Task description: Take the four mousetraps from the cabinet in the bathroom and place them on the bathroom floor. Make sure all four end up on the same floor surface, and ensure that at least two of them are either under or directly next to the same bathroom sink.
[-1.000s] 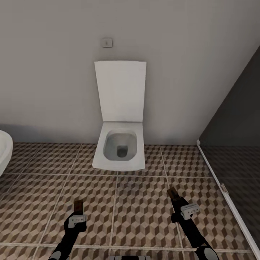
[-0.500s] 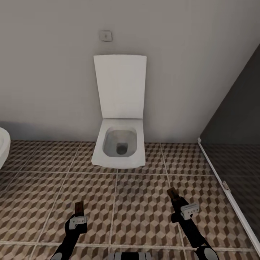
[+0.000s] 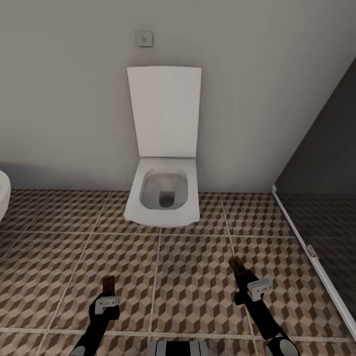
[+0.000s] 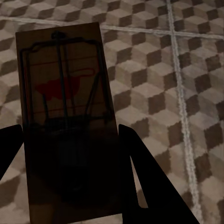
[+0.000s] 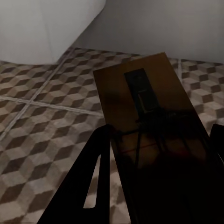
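Note:
Each gripper carries one mousetrap above the bathroom floor (image 3: 193, 287). My left gripper (image 3: 108, 292) is shut on a mousetrap (image 3: 108, 285), a flat tan board with dark wire and a red mark; in the left wrist view the mousetrap (image 4: 63, 107) lies between the two dark fingers (image 4: 140, 172). Over at the right, my right gripper (image 3: 241, 276) is shut on another mousetrap (image 3: 237, 267). The right wrist view has that mousetrap (image 5: 144, 112) sticking out over the cube-pattern tiles (image 5: 42, 135). The cabinet is out of view.
A white toilet (image 3: 163, 198) with its lid up stands against the wall straight ahead. A white basin edge (image 3: 3, 193) pokes in at the far left. A dark glass shower partition (image 3: 316, 207) with a white floor rail runs along the right.
The whole view has shifted: the toilet and wall switch sit a little higher in the picture and the left basin has slid further out. Both grippers keep their holds and poses.

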### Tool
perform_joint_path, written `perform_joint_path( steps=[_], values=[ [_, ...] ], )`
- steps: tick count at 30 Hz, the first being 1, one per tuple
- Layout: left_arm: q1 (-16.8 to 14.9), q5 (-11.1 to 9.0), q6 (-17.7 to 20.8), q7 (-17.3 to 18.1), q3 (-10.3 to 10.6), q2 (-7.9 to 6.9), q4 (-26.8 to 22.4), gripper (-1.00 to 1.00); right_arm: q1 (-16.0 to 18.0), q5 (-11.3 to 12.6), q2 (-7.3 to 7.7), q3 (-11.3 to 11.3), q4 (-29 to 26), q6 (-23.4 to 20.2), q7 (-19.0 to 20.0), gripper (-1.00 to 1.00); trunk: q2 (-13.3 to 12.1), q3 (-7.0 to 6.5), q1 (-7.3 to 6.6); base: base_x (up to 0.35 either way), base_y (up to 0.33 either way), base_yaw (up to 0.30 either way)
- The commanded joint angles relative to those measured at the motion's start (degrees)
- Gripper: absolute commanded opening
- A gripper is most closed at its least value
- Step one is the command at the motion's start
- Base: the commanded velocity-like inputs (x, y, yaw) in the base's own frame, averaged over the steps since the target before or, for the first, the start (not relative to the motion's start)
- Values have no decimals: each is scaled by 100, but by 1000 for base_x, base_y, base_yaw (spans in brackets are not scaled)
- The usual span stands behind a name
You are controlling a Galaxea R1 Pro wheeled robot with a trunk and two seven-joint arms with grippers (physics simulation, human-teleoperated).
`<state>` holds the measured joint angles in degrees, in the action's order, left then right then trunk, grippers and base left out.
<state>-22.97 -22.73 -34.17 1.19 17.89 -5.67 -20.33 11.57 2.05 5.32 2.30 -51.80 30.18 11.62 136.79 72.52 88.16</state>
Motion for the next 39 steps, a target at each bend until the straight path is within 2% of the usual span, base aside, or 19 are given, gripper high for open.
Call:
perform_joint_path(
  steps=[1,16,26,39],
  values=[
    [-4,-48,-20,0,39,-4,3,-100,3,33,4,7,3,15,25,-100,43,22,21,0,0,0],
    [-6,-48,-20,-4,39,-4,3,-100,3,32,4,7,3,15,25,-100,645,291,351,0,0,0],
    [-6,-43,-33,1,39,-4,3,-100,3,33,4,7,3,18,25,-100,658,513,377,0,0,0],
    [-5,-39,-46,4,39,-4,1,-100,3,37,4,7,3,15,25,-100,658,513,377,0,0,0]
  ],
)
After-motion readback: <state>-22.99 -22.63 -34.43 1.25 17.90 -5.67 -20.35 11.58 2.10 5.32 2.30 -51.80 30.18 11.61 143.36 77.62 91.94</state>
